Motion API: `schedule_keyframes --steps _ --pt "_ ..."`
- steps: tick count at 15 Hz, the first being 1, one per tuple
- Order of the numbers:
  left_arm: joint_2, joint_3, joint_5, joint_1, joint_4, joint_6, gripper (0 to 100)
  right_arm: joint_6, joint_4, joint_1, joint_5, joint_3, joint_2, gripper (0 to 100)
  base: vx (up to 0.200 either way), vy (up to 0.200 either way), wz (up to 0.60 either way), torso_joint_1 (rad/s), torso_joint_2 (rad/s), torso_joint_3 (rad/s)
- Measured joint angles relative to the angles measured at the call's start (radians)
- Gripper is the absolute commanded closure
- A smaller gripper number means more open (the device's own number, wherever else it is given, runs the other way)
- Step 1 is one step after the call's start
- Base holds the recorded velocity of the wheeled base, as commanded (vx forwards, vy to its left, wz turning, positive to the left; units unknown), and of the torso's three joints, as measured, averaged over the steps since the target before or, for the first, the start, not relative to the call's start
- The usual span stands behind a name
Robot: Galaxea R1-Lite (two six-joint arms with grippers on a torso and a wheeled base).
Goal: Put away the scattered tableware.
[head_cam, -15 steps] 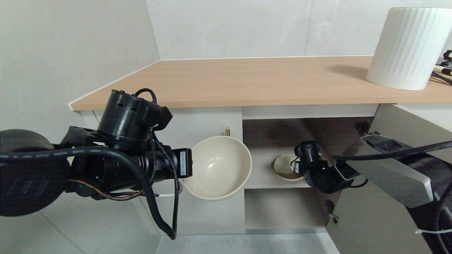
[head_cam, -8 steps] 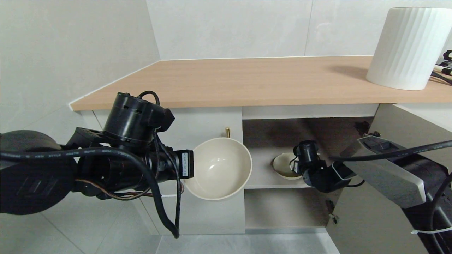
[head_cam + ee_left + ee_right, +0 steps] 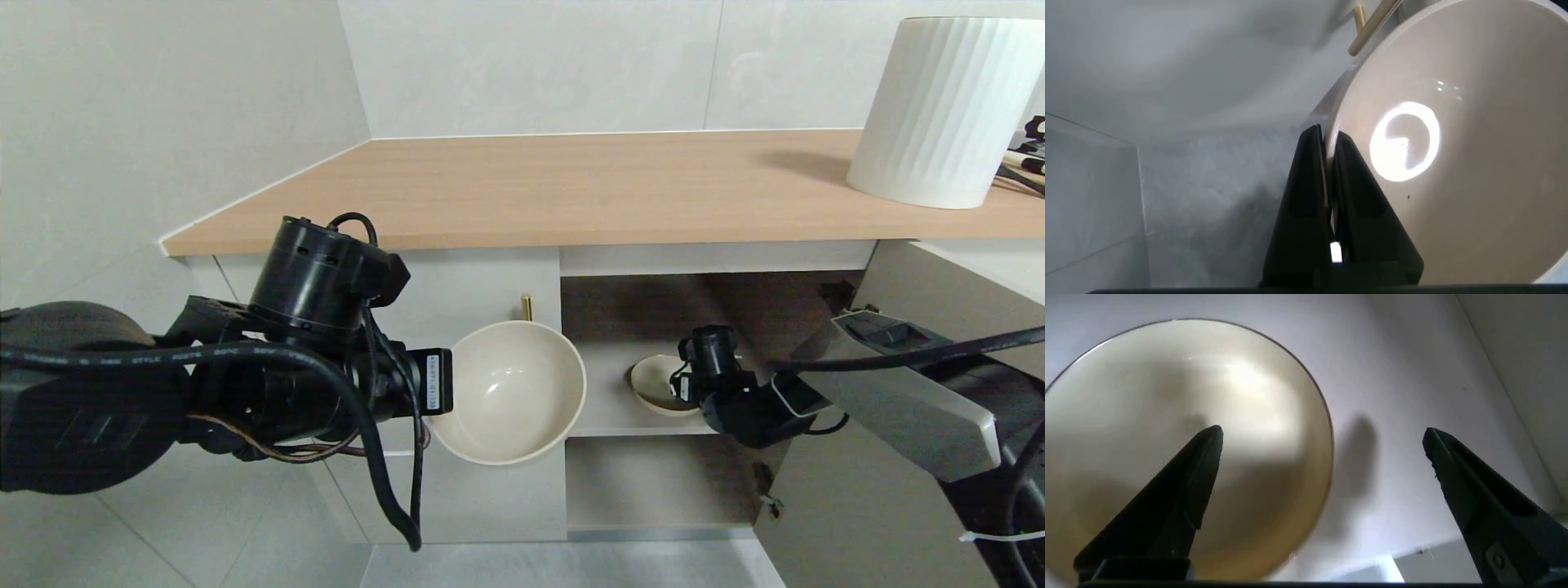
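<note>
Roughly halfway, at a guess. Counting small bowl (image 3: 651,384) as done: down on the cabinet shelf (image 3: 604,408), inside the open right compartment. Right gripper (image 3: 1321,437) parked at it, jaws spread wide, one finger over the bowl, the other past its rim, gripping nothing. Looks like a finished placement.

Big bowl (image 3: 510,392) not yet stowed. Pinched by the rim in left gripper (image 3: 1327,143), jaws closed on the rim wall. Hanging in the air in front of the closed left door (image 3: 490,282), just left of the opening, mouth tilted up.

Left to do, probably: pull right arm clear, carry big bowl right and in, set on shelf or nest in small bowl.

On the counter (image 3: 571,188), far right: white ribbed container (image 3: 939,106).

Print: white label (image 3: 439,381) on left wrist and lettering on the cable (image 3: 98,357), both too small to read.
</note>
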Motion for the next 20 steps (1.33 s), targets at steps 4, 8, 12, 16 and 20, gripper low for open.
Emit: schedule_keyframes --steps 4,8,12,16,20 --pt "0.051 -0.002 0.001 -0.049 -0.005 0.032 100 0.012 0.001 0.031 0.107 0.217 -0.207 0 0.0 0.0 0.0 0.0 0.0 0.0" --pt "0.156 -0.001 0.004 -0.089 -0.054 0.071 100 0.014 0.107 0.069 0.288 0.38 -0.527 0 0.0 0.0 0.0 0.0 0.0 0.0" --pt "0.247 -0.029 0.012 -0.123 -0.078 0.087 100 0.022 0.314 0.223 0.384 0.44 -0.769 0 0.0 0.0 0.0 0.0 0.0 0.0" --pt "0.32 -0.052 0.05 -0.179 -0.101 0.086 100 0.03 0.344 0.32 0.403 0.469 -0.81 0 0.0 0.0 0.0 0.0 0.0 0.0" --pt "0.335 -0.053 0.081 -0.205 -0.12 0.082 100 0.059 0.342 0.347 0.404 0.474 -0.743 0 0.0 0.0 0.0 0.0 0.0 0.0"
